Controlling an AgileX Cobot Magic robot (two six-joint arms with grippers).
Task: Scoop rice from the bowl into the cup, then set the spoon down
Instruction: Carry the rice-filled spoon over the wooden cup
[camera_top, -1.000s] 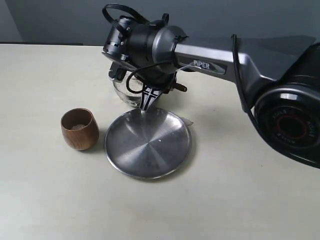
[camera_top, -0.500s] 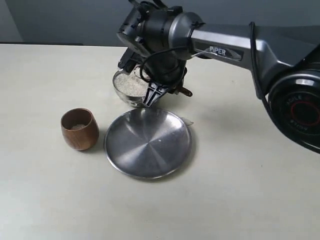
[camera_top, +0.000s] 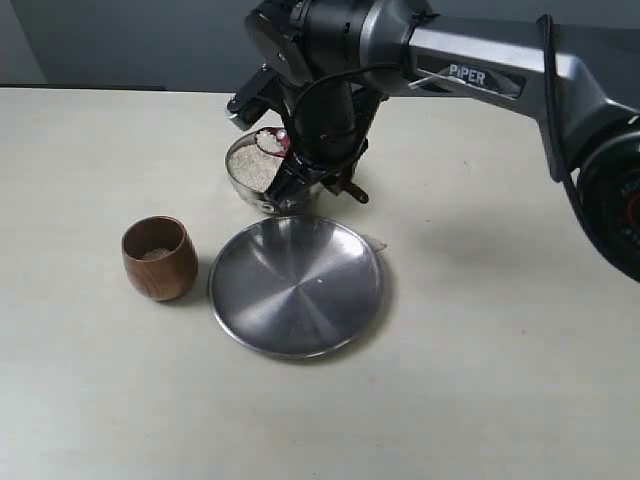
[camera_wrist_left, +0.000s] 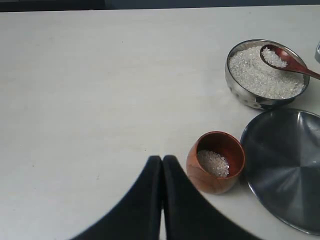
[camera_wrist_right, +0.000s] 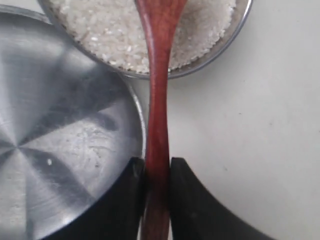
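Right tool (camera_wrist_right: 157, 167): clamped on the thin handle of the slim reddish-brown wooden spoon (camera_wrist_right: 156, 100), jaws pinching it from both sides.
Spoon head: heaped with white grains and poised over the small, deep, shiny steel bowl (camera_wrist_left: 248, 99), just above its bed of white uncooked rice (camera_wrist_left: 260, 80). Whether it is lifted clear or touching, I can't tell.
Cup: the rounded dark-brown wooden cup (camera_wrist_left: 200, 167) stands on the pale worktop (camera_wrist_left: 90, 100), near the bowl and just beside the wide flat steel plate (camera_wrist_left: 285, 160). A little rice already lies in its bottom.
Left tool (camera_wrist_left: 161, 165): hangs near the cup, jaws pressed together, gripping nothing.
Progress: mid-job, by the look of it. Some rice is in the cup and a fresh load is on the spoon.
Left to do: carry the load across, tip it into the cup, lay the spoon down.
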